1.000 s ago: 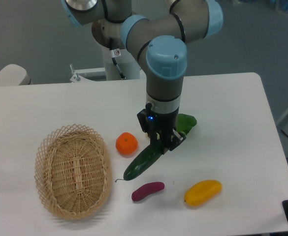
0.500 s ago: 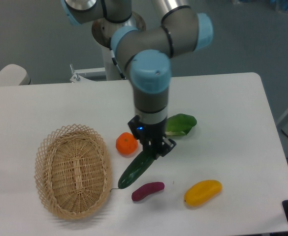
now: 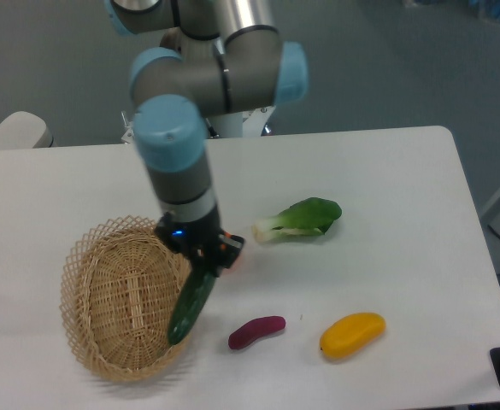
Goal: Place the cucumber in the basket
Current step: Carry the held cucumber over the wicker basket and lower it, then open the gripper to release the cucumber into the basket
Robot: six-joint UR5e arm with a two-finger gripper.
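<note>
Camera view: black two-finger gripper moved left since earlier frames, clamped on long dark green glossy cucumber, now hanging over right rim of oval tan wicker basket. Orange fruit hidden behind gripper. Purple sweet potato near basket rim; yellow mango, bok choy well apart.

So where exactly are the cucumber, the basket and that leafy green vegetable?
cucumber [image 3: 187, 307]: fixed camera view, on the middle of its dark green body below the gripper.
basket [image 3: 91, 256]: fixed camera view, on its woven upper left wall.
bok choy [image 3: 311, 213]: fixed camera view, on its green leaves.
</note>
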